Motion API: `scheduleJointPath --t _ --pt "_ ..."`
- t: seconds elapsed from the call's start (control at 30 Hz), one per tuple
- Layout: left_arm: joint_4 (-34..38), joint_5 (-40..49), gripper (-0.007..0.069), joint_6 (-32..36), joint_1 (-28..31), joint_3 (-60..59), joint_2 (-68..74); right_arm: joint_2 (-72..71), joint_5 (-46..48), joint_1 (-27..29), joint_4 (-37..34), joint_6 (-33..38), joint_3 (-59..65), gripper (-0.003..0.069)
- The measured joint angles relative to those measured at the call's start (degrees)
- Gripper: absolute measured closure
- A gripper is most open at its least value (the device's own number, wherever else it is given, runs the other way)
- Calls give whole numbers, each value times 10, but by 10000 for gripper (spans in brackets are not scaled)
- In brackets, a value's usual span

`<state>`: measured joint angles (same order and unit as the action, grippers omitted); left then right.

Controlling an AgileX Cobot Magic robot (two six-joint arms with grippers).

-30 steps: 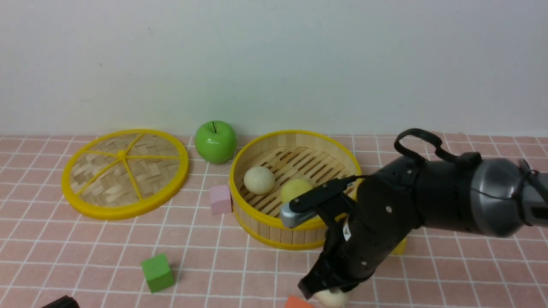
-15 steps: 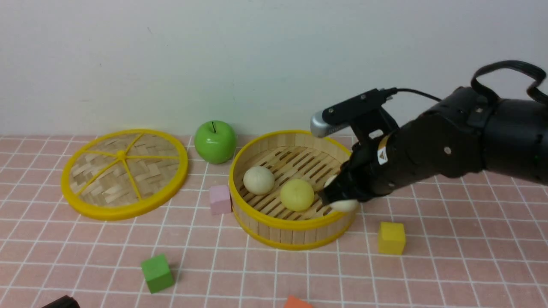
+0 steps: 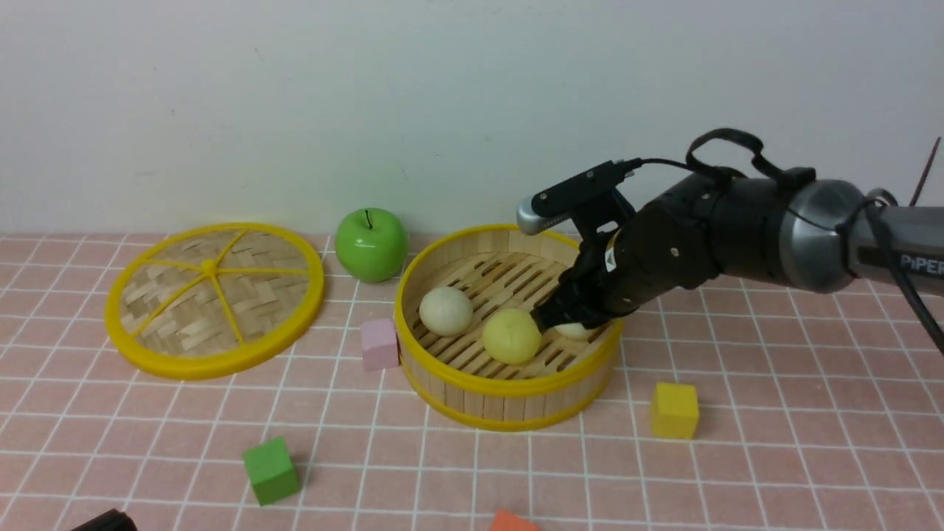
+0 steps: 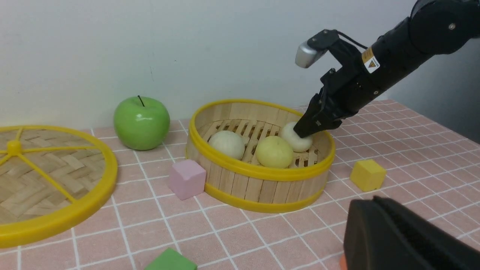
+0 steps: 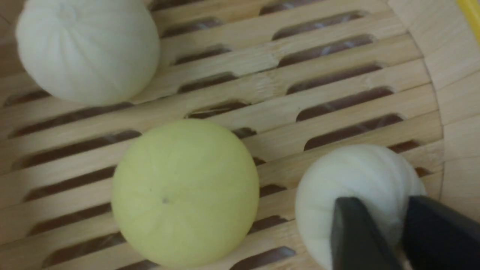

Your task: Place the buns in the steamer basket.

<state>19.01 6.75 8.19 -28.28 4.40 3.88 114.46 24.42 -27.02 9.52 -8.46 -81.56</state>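
"Since a second ago, the right gripper [image 3: 560, 321] has swung from the near edge of the pink tiled table [image 3: 774, 442] into the round bamboo steamer basket with yellow rims [image 3: 509, 388], bringing a small off-white round bun [image 4: 298, 138] along."

"Where does that bun sit?"

"On the slatted floor at the basket's right side, just right of the pale yellow round bun [image 3: 512, 335]. The other off-white bun [image 3: 446, 310] lies further left. All three are inside."

"And the jaws?"

"The front view hides the tips behind the arm. The right wrist view shows both black fingers [image 5: 356, 232] against the bun with a slim gap between them. Whether they pinch it or have let go, I cannot tell."

"The left gripper [image 4: 397, 240]?"

"Held up at the near left, jaws closed. Its own wrist view shows the table and part of its dark body."

"What else?"

"A glossy green apple [image 3: 371, 243] stands far back, between the flat woven yellow-rimmed lid [image 3: 214, 299] and the basket. A pink cube [image 3: 380, 344] sits just beside the basket's left wall, and a yellow cube [image 3: 674, 410] near its right."
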Motion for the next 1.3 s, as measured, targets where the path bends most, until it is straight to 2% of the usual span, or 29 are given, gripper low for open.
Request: scheduleJointPath --t 0.17,0.23,0.33,0.43,0.53,0.67,0.83,1.03,1.3 --pt "0 0 610 0 0 0 0 -24 19 0 -7 0 0 206" --pt "0 0 610 0 0 0 0 -64 45 0 -12 0 0 166" --pt "0 0 610 0 0 0 0 -133 113 0 -18 0 1 169" --pt "0 0 610 0 0 0 0 -240 212 0 -20 0 25 246" --pt "0 0 610 0 0 0 0 -296 255 0 -21 0 59 305" --pt "0 0 609 0 0 0 0 -435 301 0 -41 0 200 512" --pt "0 0 605 0 0 0 0 -570 309 0 -78 0 339 662" --pt "0 0 600 0 0 0 0 -694 323 0 -109 0 416 672" --pt "0 0 593 0 0 0 0 -827 362 0 -100 0 424 671"
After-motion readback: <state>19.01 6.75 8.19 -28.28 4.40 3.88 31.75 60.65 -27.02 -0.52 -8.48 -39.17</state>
